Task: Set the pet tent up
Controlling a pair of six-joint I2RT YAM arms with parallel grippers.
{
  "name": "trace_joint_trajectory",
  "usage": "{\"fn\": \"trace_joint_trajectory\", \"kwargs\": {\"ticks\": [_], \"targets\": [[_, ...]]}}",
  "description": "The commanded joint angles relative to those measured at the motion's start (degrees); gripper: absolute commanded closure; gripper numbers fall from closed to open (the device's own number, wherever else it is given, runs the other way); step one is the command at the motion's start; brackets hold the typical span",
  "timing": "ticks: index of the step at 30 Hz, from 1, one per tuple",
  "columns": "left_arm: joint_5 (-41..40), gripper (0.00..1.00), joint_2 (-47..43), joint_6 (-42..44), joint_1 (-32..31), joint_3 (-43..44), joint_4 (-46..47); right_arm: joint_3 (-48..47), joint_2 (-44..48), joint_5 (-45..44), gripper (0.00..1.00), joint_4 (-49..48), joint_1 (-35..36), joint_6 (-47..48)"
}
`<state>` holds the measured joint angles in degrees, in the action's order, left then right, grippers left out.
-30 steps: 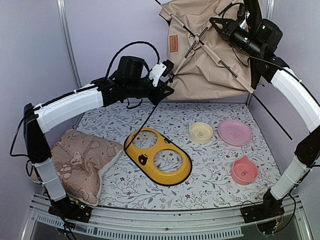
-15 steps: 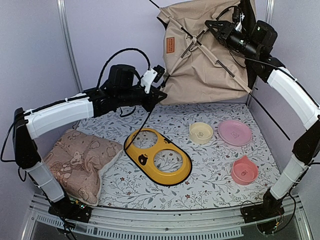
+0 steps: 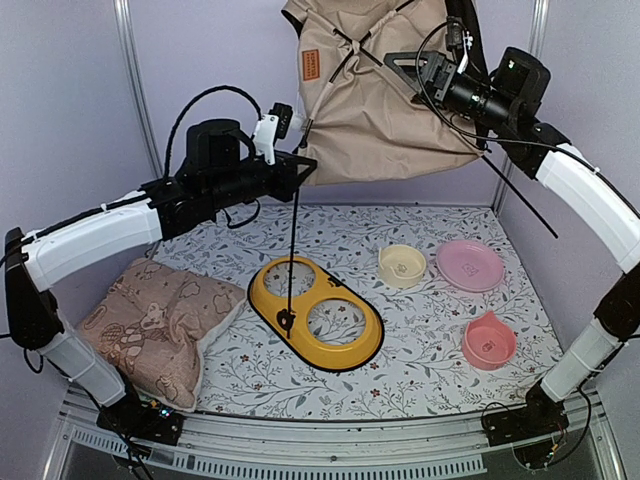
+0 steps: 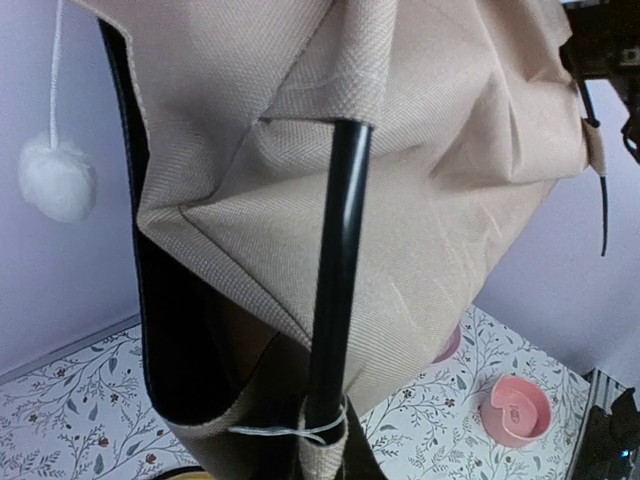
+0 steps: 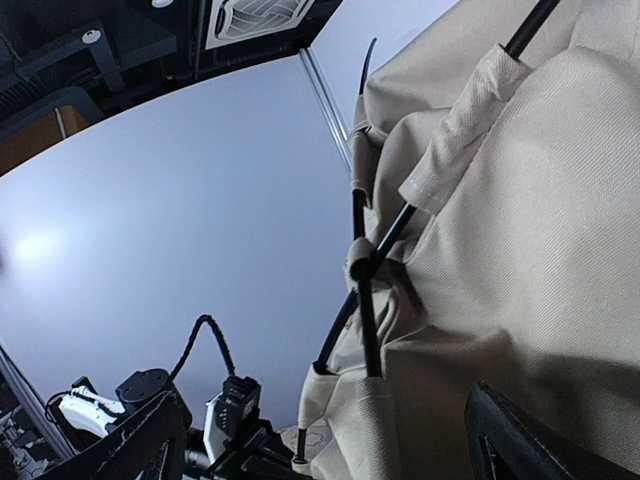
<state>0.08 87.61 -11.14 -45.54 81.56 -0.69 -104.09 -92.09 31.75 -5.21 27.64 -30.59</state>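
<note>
The pet tent [image 3: 385,110], tan fabric with a brown label [image 3: 312,66], hangs high at the back. My left gripper [image 3: 300,166] is shut on its lower left corner, where a thin black pole [image 3: 293,250] hangs straight down over the yellow tray. In the left wrist view that pole [image 4: 338,280] runs up into a fabric sleeve, and the white pompom [image 4: 57,178] dangles at the left; my own fingers show at the bottom centre there. My right gripper [image 3: 400,62] stands open against the tent's upper right. In the right wrist view, its fingers [image 5: 130,450] spread wide before crossed poles [image 5: 365,262].
On the flowered mat lie a yellow double-bowl tray [image 3: 316,312], a cream bowl [image 3: 401,265], a pink plate [image 3: 470,264] and a pink bowl [image 3: 488,340]. A pinkish cushion [image 3: 160,325] rests at the near left. Metal frame posts [image 3: 135,90] stand at the back corners.
Both arms carried the tent left, but only the left arm moved upward. My right gripper opened and let go of the pole it held. The hanging pole swung from slanted to vertical.
</note>
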Motion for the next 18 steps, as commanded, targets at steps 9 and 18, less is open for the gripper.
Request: {"fn": "trace_joint_trajectory", "kwargs": {"ticks": [9,18], "targets": [[-4.3,1.0,-7.8,-12.3,-1.6,-11.5,13.0,22.2,17.5,-5.8,0.01,-9.1,3.6,6.9],[-9.1,1.0,-12.0,-17.2,-4.0,-17.6,14.4,28.7,20.6,-1.9,0.01,-15.4,6.6,2.6]]}}
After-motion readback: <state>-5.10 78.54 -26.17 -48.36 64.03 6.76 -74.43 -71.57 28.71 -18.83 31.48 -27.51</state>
